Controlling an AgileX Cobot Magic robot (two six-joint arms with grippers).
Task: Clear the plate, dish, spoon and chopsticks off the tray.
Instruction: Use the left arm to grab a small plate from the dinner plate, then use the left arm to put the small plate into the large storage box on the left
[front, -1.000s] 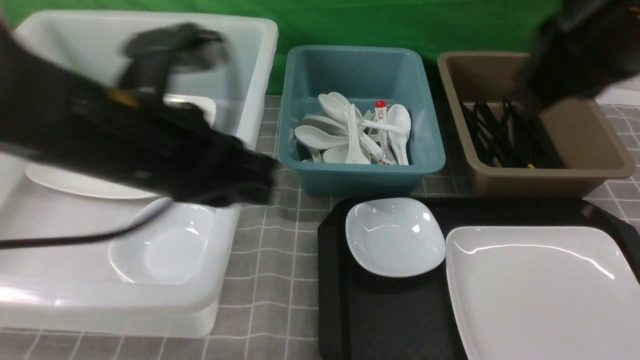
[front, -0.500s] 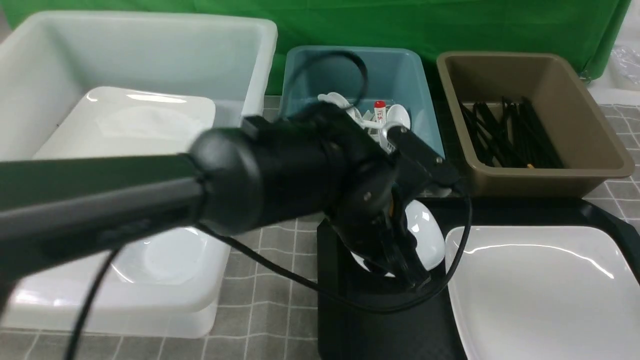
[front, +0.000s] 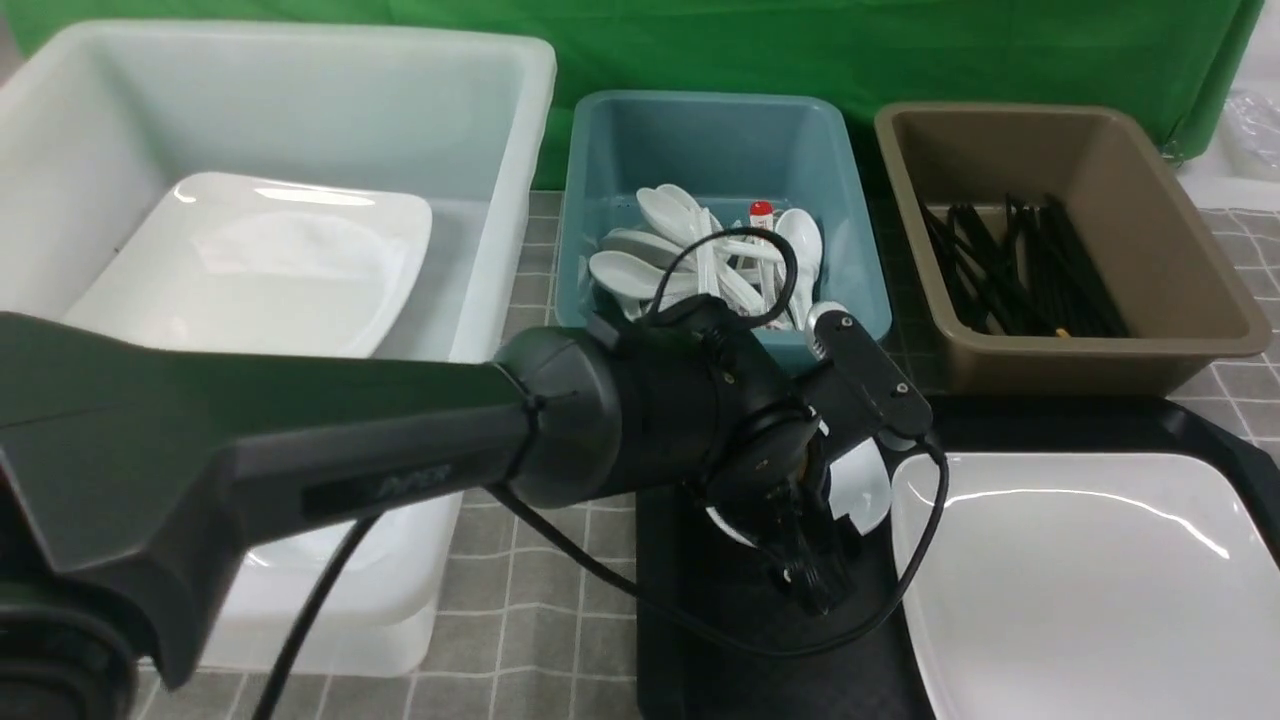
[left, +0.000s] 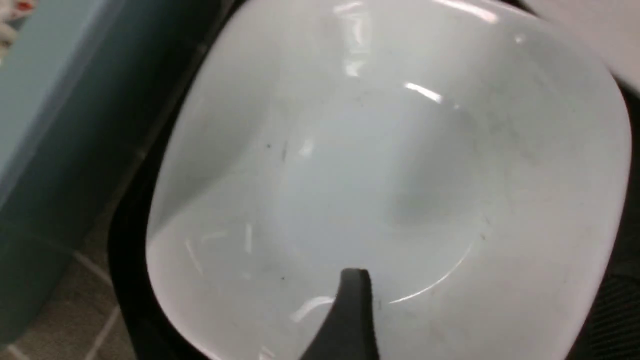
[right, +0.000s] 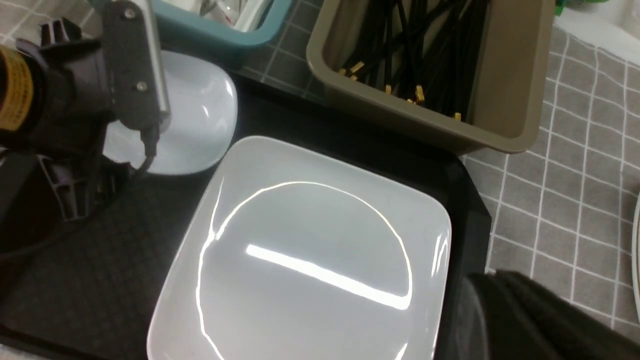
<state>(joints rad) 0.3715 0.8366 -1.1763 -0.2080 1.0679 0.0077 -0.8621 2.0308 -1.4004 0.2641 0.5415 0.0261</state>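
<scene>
Left fingers (left: 352, 312) over small glossy white rounded-square dish (left: 375, 165) on black rectangular plastic tray (front: 740, 640); clenched or released, unclear

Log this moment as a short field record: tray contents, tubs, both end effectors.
tray: black, holds plate and dish
plate: on the tray's right part, nothing touching it
dish: on the tray, left of the plate, partly hidden by the left arm
left end effector: at the dish's near edge, one finger over its inside; open or shut unclear
right end effector: only a dark edge shows; state unclear
teal tub: spoons
brown tub: chopsticks
white tub: stored plate
</scene>
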